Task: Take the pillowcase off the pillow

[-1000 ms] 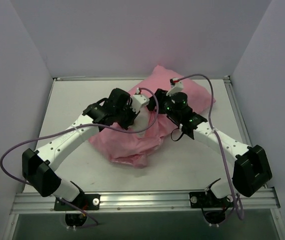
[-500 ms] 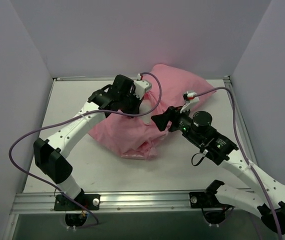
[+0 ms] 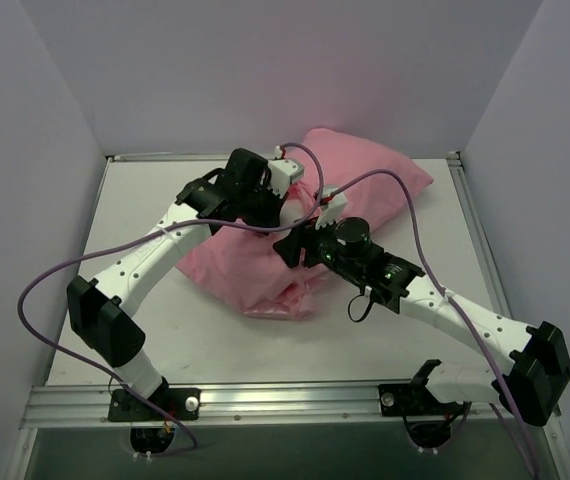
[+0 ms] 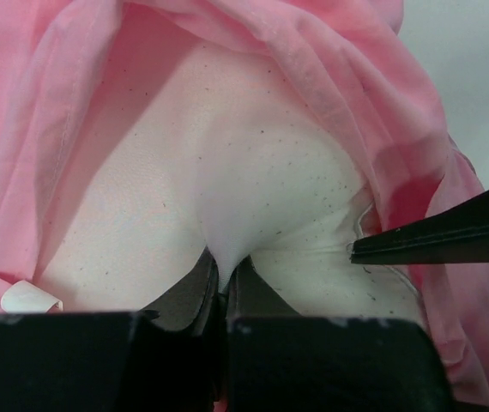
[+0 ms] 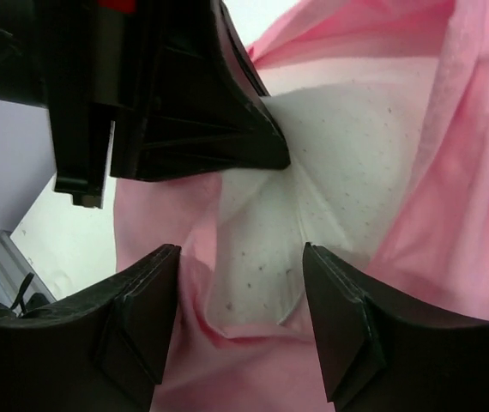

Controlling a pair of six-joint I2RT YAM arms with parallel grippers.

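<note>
The pink pillowcase lies bunched at the table's back middle, its open end pulled back. The white pillow shows through that opening. My left gripper is shut on a pinch of the white pillow fabric, with pink pillowcase folded around it. My right gripper is open just in front of the left one. In the right wrist view its fingers stand either side of the pillow's white corner, at the pillowcase's hem. The left gripper shows above.
The grey table is walled on the left, back and right. A metal rail runs along the near edge. Purple cables loop over both arms. One right finger's tip shows in the left wrist view.
My left gripper rose and moved back with the pillow fabric, then held still. My right gripper swung out to the right, then came back left, close in front of the left gripper.
</note>
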